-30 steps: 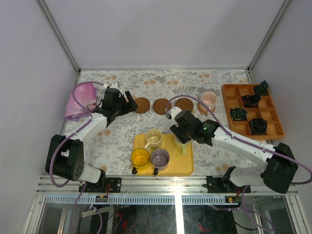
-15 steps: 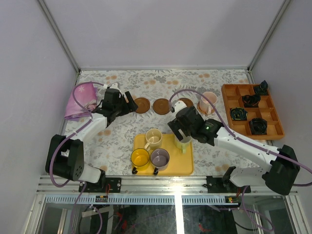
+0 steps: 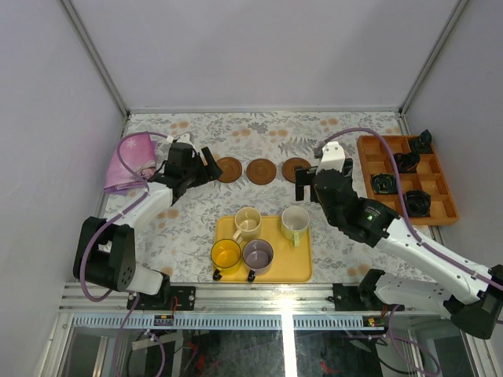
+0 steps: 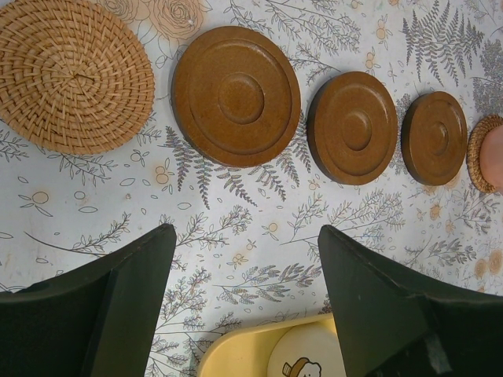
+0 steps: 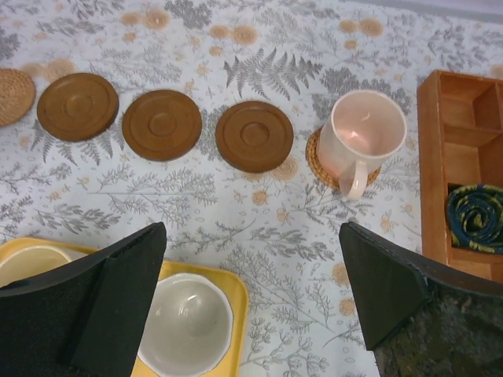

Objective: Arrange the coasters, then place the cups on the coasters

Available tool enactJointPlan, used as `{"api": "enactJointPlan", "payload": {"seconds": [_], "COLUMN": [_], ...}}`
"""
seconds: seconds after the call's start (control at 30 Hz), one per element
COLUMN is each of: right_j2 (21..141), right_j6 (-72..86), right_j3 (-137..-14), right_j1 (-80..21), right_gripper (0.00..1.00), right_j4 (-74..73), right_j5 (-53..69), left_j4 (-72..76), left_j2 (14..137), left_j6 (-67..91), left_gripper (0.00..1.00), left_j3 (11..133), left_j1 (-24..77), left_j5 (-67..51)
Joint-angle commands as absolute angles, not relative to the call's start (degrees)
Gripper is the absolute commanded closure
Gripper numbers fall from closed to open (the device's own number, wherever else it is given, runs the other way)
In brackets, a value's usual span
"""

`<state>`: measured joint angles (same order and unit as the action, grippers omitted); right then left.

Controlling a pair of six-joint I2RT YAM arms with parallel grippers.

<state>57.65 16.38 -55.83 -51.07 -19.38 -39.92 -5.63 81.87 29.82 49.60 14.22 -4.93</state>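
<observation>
Left end effector (image 4: 245, 236) and right end effector (image 5: 253, 228) spread, empty; cream cup (image 4: 308, 355) bears cartoon.

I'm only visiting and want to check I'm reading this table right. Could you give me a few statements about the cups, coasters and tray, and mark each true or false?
1. The pink cup stands on a woven coaster. True.
2. All five cups are on the yellow tray. False: only four are on it. The pink cup stands out on the table, off the tray.
3. Three brown coasters lie in a row with no cup on any of them. True.
4. The right gripper is holding the pale cup. False: its jaws are wide open and empty, and that cup sits on the tray.
</observation>
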Motion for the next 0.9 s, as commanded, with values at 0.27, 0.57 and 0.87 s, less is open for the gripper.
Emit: {"api": "enactJointPlan", "payload": {"seconds": [0.27,0.57,0.87], "right_j2": [55.4,54.5,59.4], "right_j6": [38.4,42.0,42.1], "right_j3": [-51.2,-46.7,-45.7], "right_j1": [-51.5,-51.5,-51.8], "right_gripper": [0.24,0.31,0.28], "right_j4": [-34.2,-35.3,-35.3], "right_j5": [-17.6,-4.9,-3.2], "left_j4": [-2.9,-3.7,-3.9], "left_j2": [82.3,81.6,81.2], "left_j6": [29.8,29.5,29.4], "left_gripper": [0.27,0.26,0.26], "left_j3": [50.0,50.0,49.7], "left_j1": [14.4,14.4,14.4], "left_j5": [-5.0,-4.4,-3.7]}}
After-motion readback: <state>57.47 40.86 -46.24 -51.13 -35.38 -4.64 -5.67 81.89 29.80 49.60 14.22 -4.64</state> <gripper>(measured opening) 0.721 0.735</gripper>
